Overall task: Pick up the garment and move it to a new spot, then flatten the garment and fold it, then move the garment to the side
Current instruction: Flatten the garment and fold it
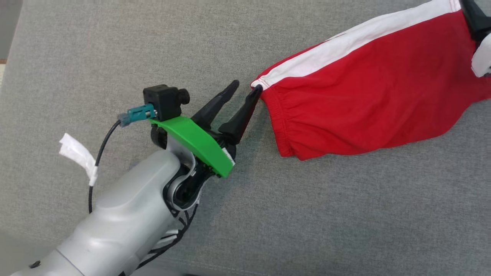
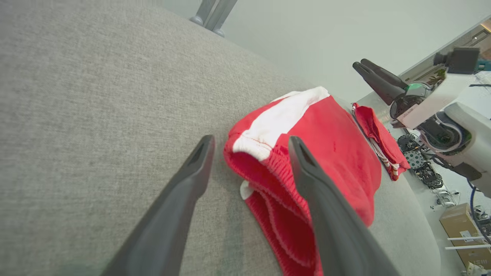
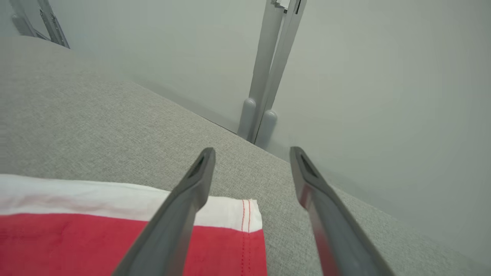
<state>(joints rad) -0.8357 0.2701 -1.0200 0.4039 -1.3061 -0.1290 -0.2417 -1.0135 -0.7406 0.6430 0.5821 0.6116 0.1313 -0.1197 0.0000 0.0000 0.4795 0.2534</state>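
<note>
Listing by head view: garment (image 1: 364,96), red and white-banded, lay on the grey fabric surface (image 1: 76,57), stretching from centre toward 2 o'clock. My left hand (image 1: 246,86) reached in from 8 o'clock, fingers spread wide and gripping nothing. One fingertip (image 1: 256,90) touched the garment's near hem corner. My right hand (image 3: 253,152), at the 2 o'clock end, was likewise spread and empty, with one finger crossing above the garment's white corner.

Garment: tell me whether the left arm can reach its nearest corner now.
Likely yes: the left arm holds its jaws open at the garment hem corner, one finger touching it, nothing between.
</note>
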